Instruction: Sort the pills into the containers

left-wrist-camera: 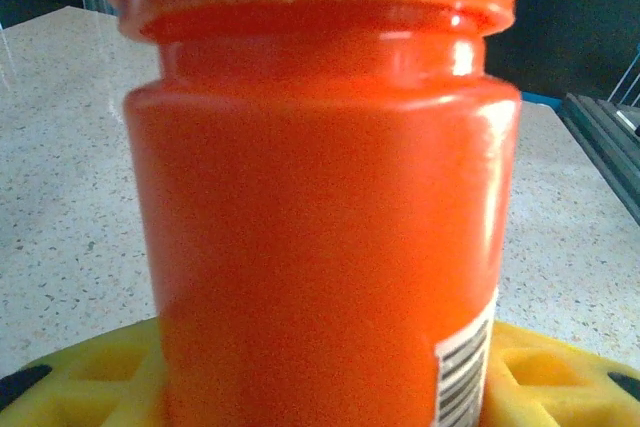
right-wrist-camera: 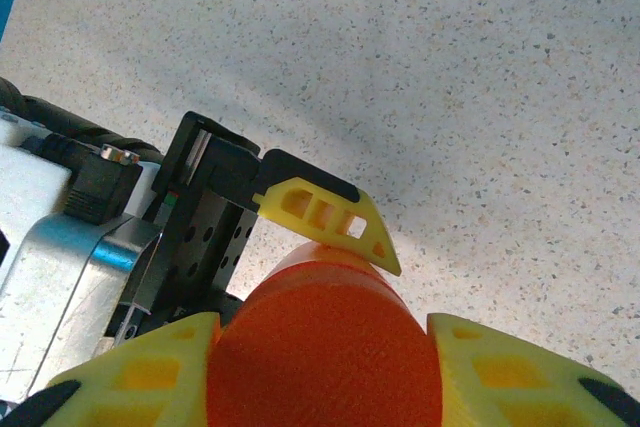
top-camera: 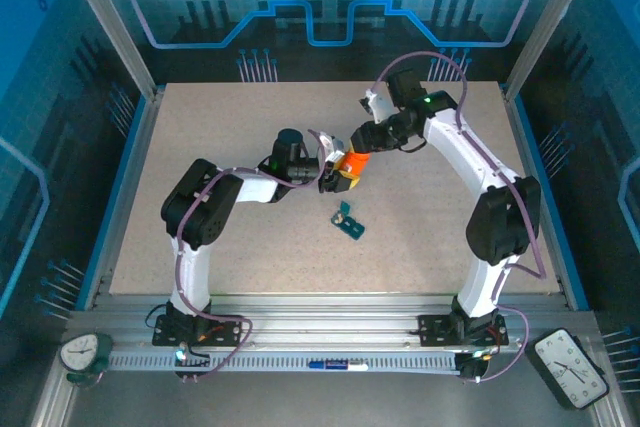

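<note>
An orange pill bottle (top-camera: 352,165) is held off the table near its middle, between both arms. My left gripper (top-camera: 330,173) is shut on the bottle's body (left-wrist-camera: 320,227), and its yellow fingers (left-wrist-camera: 80,377) show low on either side. My right gripper (top-camera: 360,145) is shut on the bottle's orange cap (right-wrist-camera: 325,347) from the other end, with yellow fingers (right-wrist-camera: 520,377) pressed on both sides. One left-gripper fingertip (right-wrist-camera: 325,217) shows just beyond the cap. The dark-teal containers box (top-camera: 349,222) lies on the table in front of the bottle. No pills are in view.
The speckled table (top-camera: 200,127) is walled by blue panels and metal posts. A white clock (top-camera: 85,352) and a black clock (top-camera: 572,367) sit at the front corners, and a blue marker (top-camera: 335,364) lies on the front rail.
</note>
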Tool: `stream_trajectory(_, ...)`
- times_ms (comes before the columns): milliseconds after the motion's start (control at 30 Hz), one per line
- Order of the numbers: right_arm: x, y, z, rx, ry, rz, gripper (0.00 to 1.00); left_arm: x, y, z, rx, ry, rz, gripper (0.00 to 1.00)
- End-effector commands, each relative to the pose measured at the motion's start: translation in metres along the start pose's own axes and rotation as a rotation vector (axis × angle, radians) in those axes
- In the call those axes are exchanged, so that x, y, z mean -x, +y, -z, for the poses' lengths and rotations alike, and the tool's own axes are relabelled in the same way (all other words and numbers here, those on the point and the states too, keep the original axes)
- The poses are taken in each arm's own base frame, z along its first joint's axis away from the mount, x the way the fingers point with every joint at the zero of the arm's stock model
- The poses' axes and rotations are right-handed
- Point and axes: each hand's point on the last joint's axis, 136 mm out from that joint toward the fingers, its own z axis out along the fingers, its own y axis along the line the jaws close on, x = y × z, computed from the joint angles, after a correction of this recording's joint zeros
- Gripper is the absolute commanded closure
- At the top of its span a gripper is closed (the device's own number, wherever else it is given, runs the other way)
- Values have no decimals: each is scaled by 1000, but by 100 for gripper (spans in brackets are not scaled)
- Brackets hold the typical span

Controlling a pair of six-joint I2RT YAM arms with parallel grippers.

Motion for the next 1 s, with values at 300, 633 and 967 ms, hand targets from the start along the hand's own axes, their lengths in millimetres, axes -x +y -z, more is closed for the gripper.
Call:
stream_trajectory(300, -32, 9, -26, 56, 78, -131, 71, 65, -10, 2, -22, -121, -194, 100)
stream_trajectory(633, -13, 10, -2, 23, 13, -115, 41, 58, -8, 0, -20, -105, -180, 100)
stream_trajectory(967, 3, 28, 62, 92, -156, -90, 18, 58, -9, 1, -27, -117, -165, 100)
